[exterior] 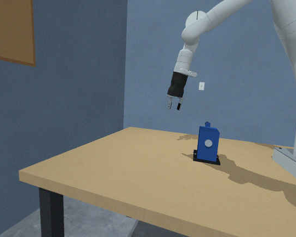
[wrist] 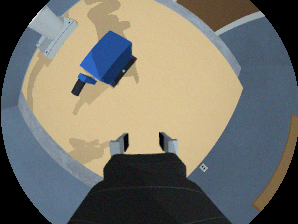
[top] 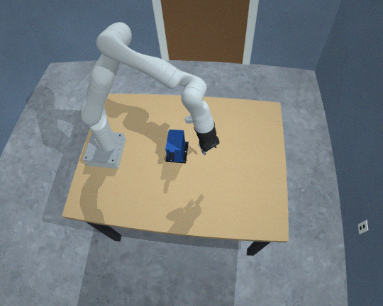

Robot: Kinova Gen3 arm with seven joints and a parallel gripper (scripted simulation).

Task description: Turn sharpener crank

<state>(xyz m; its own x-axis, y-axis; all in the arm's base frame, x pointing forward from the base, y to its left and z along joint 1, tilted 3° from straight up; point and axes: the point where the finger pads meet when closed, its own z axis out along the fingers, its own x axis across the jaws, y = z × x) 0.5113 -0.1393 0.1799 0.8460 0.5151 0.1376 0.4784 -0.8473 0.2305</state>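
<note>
The sharpener [top: 176, 145] is a blue box on a black base, standing near the middle of the wooden table. In the exterior view it [exterior: 207, 144] shows a white round spot on the face toward the camera. Its crank [top: 171, 155] is a small dark-blue handle on the side facing the top camera. In the wrist view the crank [wrist: 81, 86] sticks out at the lower left of the sharpener [wrist: 107, 59]. My gripper [top: 208, 150] [exterior: 174, 105] is open and empty. It hangs in the air well above the table, beside and higher than the sharpener, fingers pointing down [wrist: 143, 141].
The arm's grey base plate [top: 102, 150] is bolted to the table left of the sharpener and shows at the right edge of the exterior view [exterior: 290, 162]. A brown door [top: 205, 28] stands behind the table. The table's edges lie far from the sharpener.
</note>
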